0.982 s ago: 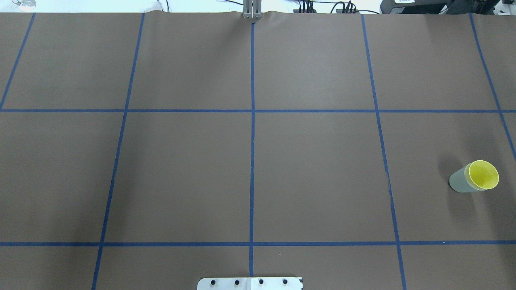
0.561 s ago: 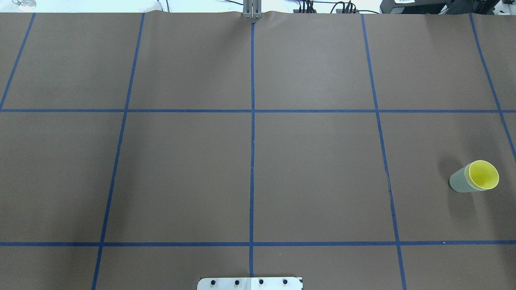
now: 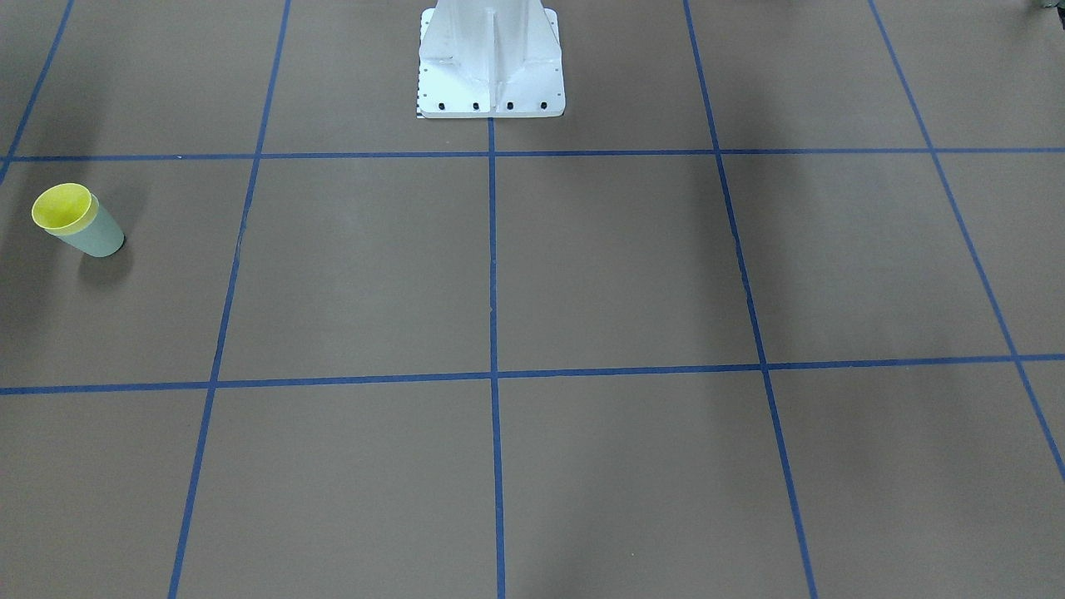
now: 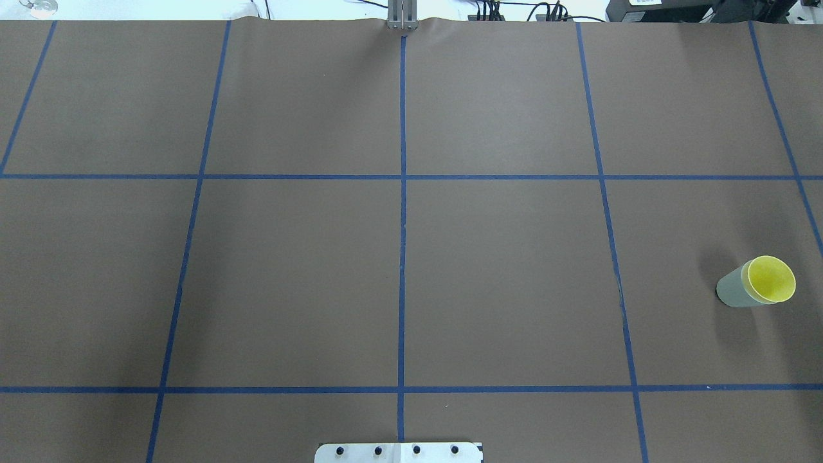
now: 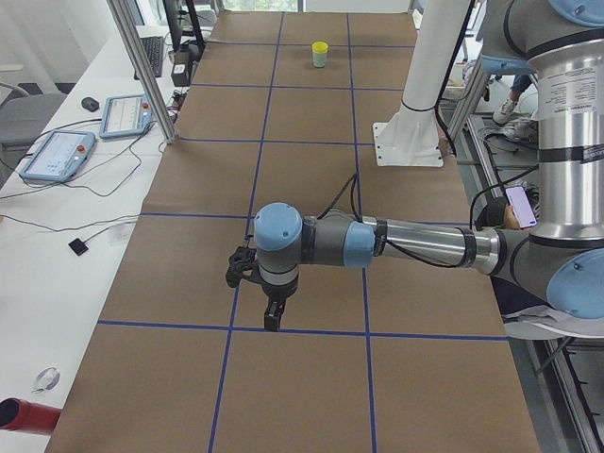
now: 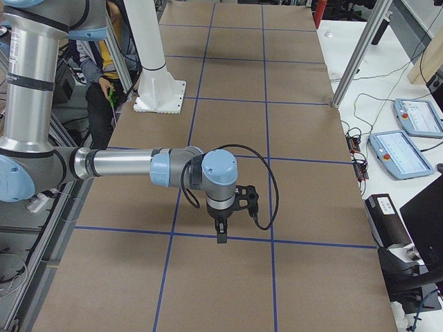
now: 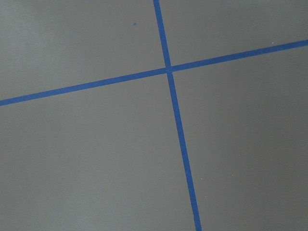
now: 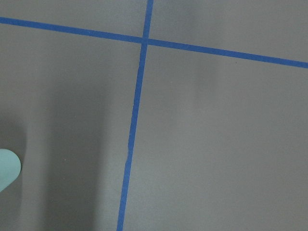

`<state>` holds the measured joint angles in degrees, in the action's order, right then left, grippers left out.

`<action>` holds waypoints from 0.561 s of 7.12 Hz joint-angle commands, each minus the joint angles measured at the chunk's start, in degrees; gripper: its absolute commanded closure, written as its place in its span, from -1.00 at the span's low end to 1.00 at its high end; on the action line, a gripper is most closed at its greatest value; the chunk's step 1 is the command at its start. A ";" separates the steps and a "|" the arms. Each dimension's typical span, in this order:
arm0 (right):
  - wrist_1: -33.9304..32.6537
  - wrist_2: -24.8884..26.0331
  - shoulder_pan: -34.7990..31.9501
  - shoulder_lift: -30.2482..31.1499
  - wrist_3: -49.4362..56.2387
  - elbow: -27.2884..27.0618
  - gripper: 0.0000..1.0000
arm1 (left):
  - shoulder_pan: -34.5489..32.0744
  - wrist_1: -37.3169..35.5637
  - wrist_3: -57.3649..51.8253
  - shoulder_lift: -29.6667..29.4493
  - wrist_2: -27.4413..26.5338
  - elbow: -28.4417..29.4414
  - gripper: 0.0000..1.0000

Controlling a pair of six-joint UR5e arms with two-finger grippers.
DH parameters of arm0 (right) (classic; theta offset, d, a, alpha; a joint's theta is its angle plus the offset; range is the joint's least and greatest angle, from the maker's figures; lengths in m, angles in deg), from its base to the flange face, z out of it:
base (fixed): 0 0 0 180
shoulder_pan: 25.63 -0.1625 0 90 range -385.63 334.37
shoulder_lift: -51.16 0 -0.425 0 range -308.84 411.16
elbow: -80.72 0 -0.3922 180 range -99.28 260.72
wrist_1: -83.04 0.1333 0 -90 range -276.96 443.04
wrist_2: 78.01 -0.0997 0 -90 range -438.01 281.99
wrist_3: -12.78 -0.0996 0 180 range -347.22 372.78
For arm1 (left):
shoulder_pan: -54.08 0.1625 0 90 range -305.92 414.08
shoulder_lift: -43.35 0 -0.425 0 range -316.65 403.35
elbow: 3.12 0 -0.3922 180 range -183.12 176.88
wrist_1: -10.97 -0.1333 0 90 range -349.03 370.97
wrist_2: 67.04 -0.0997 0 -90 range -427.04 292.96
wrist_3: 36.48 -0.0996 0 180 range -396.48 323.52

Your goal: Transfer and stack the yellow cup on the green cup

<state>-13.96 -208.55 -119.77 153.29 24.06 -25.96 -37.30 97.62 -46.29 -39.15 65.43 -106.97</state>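
Observation:
The yellow cup [image 4: 771, 278] sits nested inside the green cup [image 4: 730, 290], and the pair stands on the brown mat at the right edge of the overhead view. The stack also shows as yellow cup [image 3: 61, 206] in green cup [image 3: 98, 235], and far off as yellow cup [image 5: 321, 45]. A pale mint-green shape [image 8: 6, 171] touches the right wrist view's left edge. My left gripper [image 5: 272, 321] and right gripper [image 6: 221, 235] show only in the side views, hanging fingers-down over the mat, and I cannot tell whether they are open or shut. Neither one is near the cups.
The white robot pedestal [image 3: 491, 58] stands at mid-table on the robot's side. Blue tape lines [image 4: 402, 257] divide the mat into squares. Tablets [image 5: 58, 153] and cables lie on a side bench. A person holding a phone [image 5: 520, 206] sits beside the robot.

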 commanded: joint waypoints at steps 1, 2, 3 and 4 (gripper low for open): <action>-0.03 -0.07 0.00 0.00 -0.03 -0.02 -1.00 | 0.06 0.00 -0.03 0.06 0.06 -0.13 -1.00; 0.06 0.02 0.00 0.00 -0.29 0.07 -1.00 | 0.06 0.09 -0.03 -0.03 0.06 -0.13 -1.00; 0.06 -0.07 0.00 0.00 -0.38 -0.02 -1.00 | 0.06 0.09 -0.11 -0.03 0.06 -0.21 -1.00; -0.03 -0.15 0.00 0.09 -0.47 -0.11 -1.00 | 0.06 0.09 -0.12 -0.03 0.06 -0.22 -1.00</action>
<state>-13.93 -208.61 -119.76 153.31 23.73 -25.97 -37.24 97.71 -46.38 -39.16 65.50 -107.14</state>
